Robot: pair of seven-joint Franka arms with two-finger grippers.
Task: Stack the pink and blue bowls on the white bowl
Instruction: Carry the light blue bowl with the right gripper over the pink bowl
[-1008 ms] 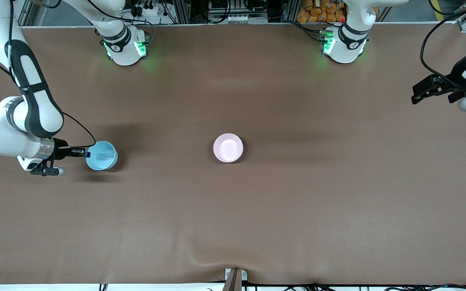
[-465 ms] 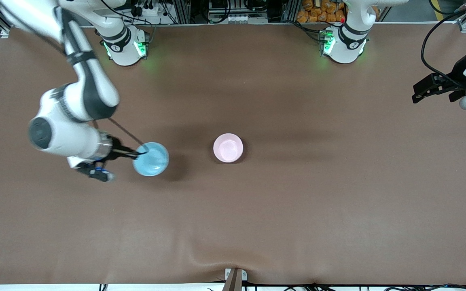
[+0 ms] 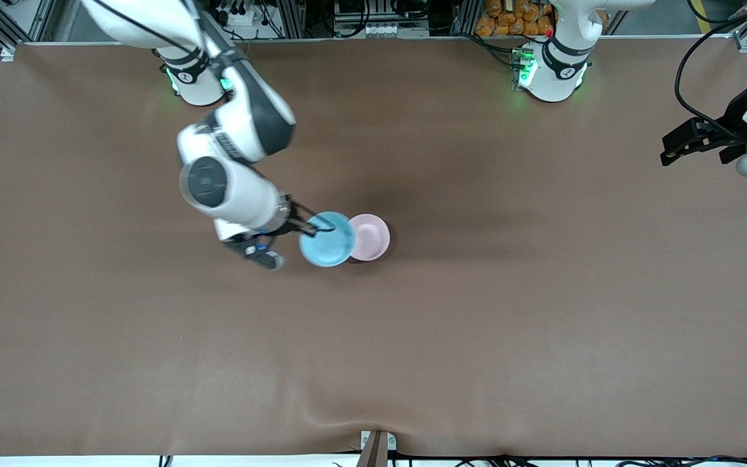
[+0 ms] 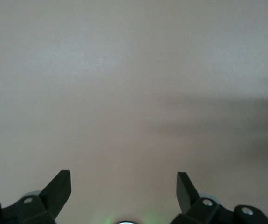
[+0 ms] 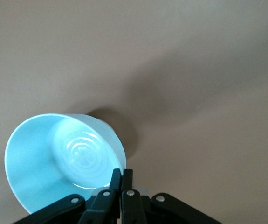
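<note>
- Here, the right gripper (image 3: pixel 317 227) pinched the rim of the glossy sky-blue bowl (image 3: pixel 327 239), holding it empty in the air, partly over the pink bowl (image 3: pixel 371 237)
- The pale pink bowl sat mid-table on the brown table (image 3: pixel 477 324); its inside was partly covered
- The left gripper (image 3: pixel 672 152) waited over the left arm's end of the table, jaws spread wide with nothing between them

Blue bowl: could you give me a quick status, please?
Right gripper shut on blue bowl, airborne, overlapping pink bowl. Left gripper open, waiting. Nothing blocking.
</note>
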